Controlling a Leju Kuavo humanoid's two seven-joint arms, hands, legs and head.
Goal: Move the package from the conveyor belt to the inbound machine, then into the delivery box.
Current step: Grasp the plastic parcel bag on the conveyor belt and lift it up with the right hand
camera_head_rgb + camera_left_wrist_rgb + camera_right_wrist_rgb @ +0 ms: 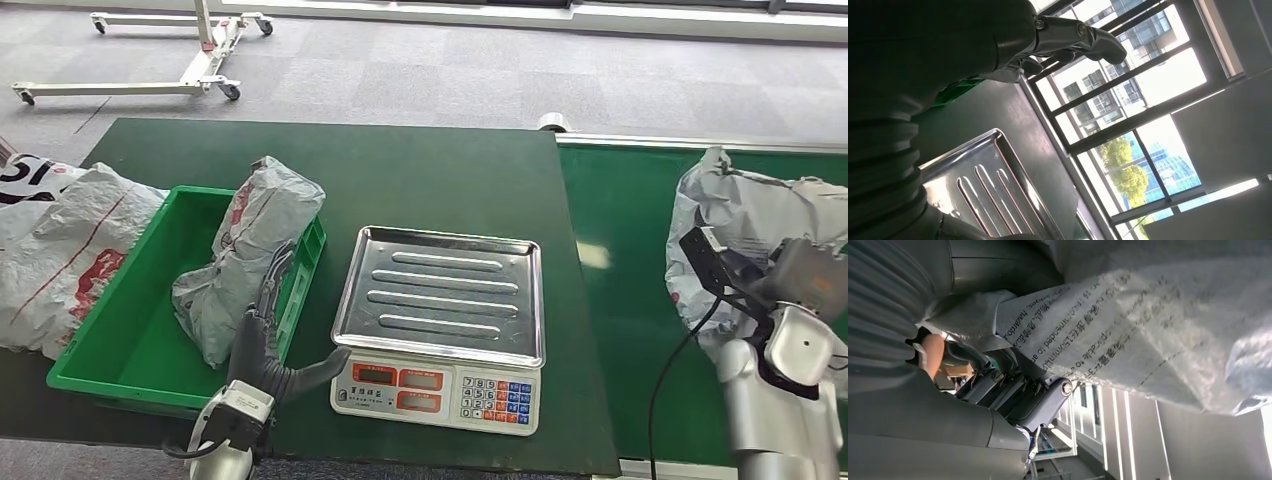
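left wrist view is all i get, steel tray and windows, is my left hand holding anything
Observer: No. The left hand is empty, fingers spread, beside the green bin and next to the scale.
Operator: anything in the bin
Observer: Yes, one grey package leans on the wall nearest the scale.
Operator: and the right hand
Observer: The right hand is at a second package above the conveyor belt. The bag lies between thumb and fingers, and the hand grips it.
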